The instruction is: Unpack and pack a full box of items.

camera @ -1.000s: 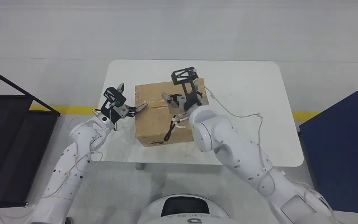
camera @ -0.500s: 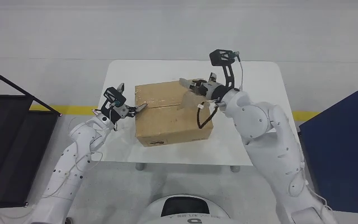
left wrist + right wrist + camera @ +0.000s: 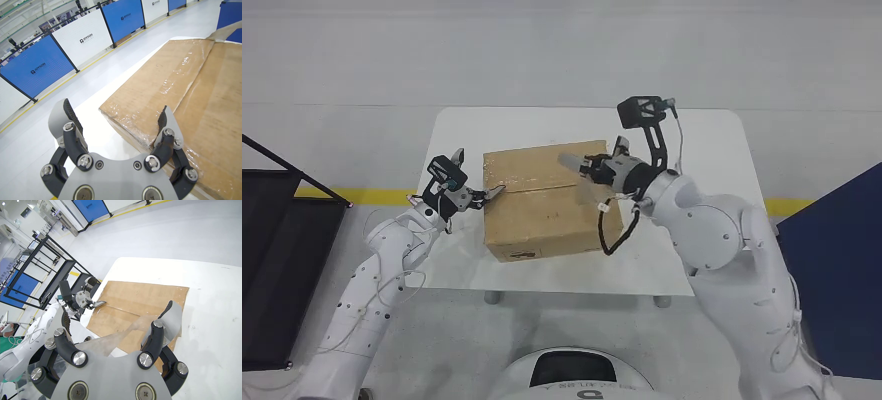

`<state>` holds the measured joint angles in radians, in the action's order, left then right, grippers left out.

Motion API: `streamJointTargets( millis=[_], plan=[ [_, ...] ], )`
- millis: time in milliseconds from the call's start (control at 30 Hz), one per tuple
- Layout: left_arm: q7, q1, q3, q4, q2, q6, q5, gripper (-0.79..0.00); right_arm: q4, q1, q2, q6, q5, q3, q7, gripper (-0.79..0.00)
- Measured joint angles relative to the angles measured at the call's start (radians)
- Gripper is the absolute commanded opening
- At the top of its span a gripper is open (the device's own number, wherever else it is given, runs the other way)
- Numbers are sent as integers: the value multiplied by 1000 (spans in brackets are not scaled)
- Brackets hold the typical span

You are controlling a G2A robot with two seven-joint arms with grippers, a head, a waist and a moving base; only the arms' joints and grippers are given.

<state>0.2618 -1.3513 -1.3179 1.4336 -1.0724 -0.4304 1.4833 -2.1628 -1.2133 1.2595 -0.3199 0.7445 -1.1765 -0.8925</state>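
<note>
Cardboard box (image 3: 532, 205), tape strip (image 3: 121, 335) across right claw (image 3: 118, 308).

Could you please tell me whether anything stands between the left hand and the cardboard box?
Nothing visible does. The left hand is open right at the taped corner of the cardboard box, with no object between them.

Matt cardboard box (image 3: 542, 215), glossy tape (image 3: 184, 60)
</note>
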Motion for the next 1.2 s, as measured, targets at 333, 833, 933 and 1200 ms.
streamJointTargets(
  millis=[333, 833, 933, 1200],
  plan=[
    [0, 0, 0, 0, 0, 0, 0, 0, -23, 66, 14, -84, 113, 119, 3, 0],
    [0, 0, 0, 0, 0, 0, 0, 0, 77, -79, -25, 151, -95, -188, -123, 0],
    [0, 0, 0, 0, 0, 0, 0, 0, 123, -112, -37, 249, -124, -233, -168, 0],
    [-36, -10, -4, 28, -1, 44, 24, 0, 157, -130, -45, 304, -97, -261, -176, 0]
  ],
)
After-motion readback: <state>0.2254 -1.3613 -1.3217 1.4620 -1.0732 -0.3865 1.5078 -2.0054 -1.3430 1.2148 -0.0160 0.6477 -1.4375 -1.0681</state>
